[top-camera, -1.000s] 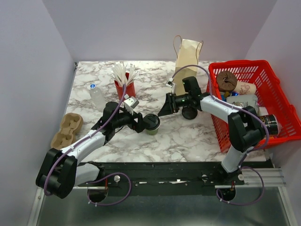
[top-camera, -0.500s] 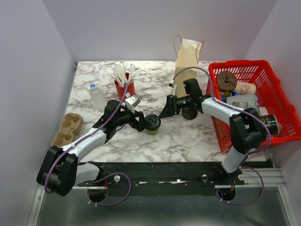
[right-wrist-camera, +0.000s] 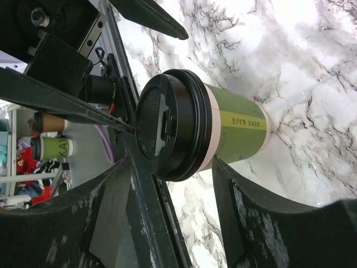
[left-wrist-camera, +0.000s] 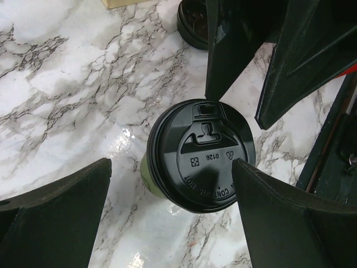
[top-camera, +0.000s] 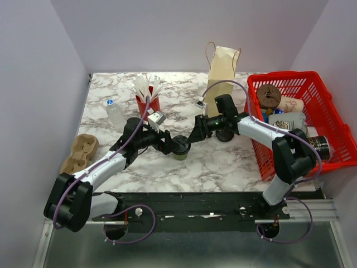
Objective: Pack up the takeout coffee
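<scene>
The takeout coffee (top-camera: 180, 146) is an olive-green paper cup with a black lid, upright on the marble table (top-camera: 223, 162). My left gripper (top-camera: 167, 144) is open at its left side. In the left wrist view the lid (left-wrist-camera: 201, 163) sits between my wide-spread fingers (left-wrist-camera: 56, 218), the right one at the lid's edge. My right gripper (top-camera: 196, 133) is open just to the cup's upper right. In the right wrist view the cup (right-wrist-camera: 240, 128) stands just past my open fingertips (right-wrist-camera: 262, 223), close to the gap between them.
A loose black disc (top-camera: 225, 134) lies under the right arm. A brown paper bag (top-camera: 223, 70) stands at the back. A red basket (top-camera: 312, 111) of cups is at the right. A red cup of white sticks (top-camera: 148, 100), a small bottle (top-camera: 116, 114) and a pulp cup carrier (top-camera: 79, 154) are at the left.
My right gripper has opened wider but barely moved. My left gripper has edged slightly closer. The cup has not moved.
</scene>
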